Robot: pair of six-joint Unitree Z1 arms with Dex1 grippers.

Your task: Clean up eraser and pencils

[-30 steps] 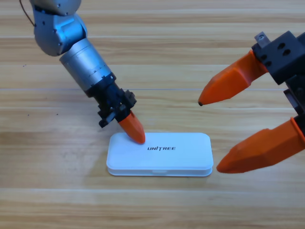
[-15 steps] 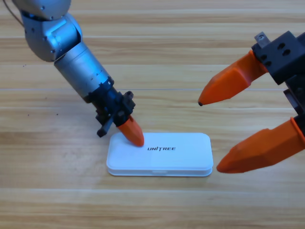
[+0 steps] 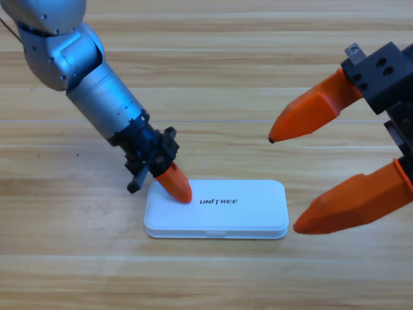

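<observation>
A white case (image 3: pixel 219 210) with dark lettering lies shut on the wooden table, a little below the middle. My left gripper (image 3: pixel 181 192) points down onto the left end of its lid, its orange tip touching the lid. The eraser and the pencils are out of view. My right gripper (image 3: pixel 284 182) waits at the right edge, large and partly cut off, its two orange jaws spread wide with nothing between them.
The left arm's grey body (image 3: pixel 84 77) slants in from the top left corner over the table. The right gripper's lower jaw hangs just right of the case's right end.
The left arm has swung slightly left and its tip slid a little toward the case's left end. The case and the right gripper have not moved.
</observation>
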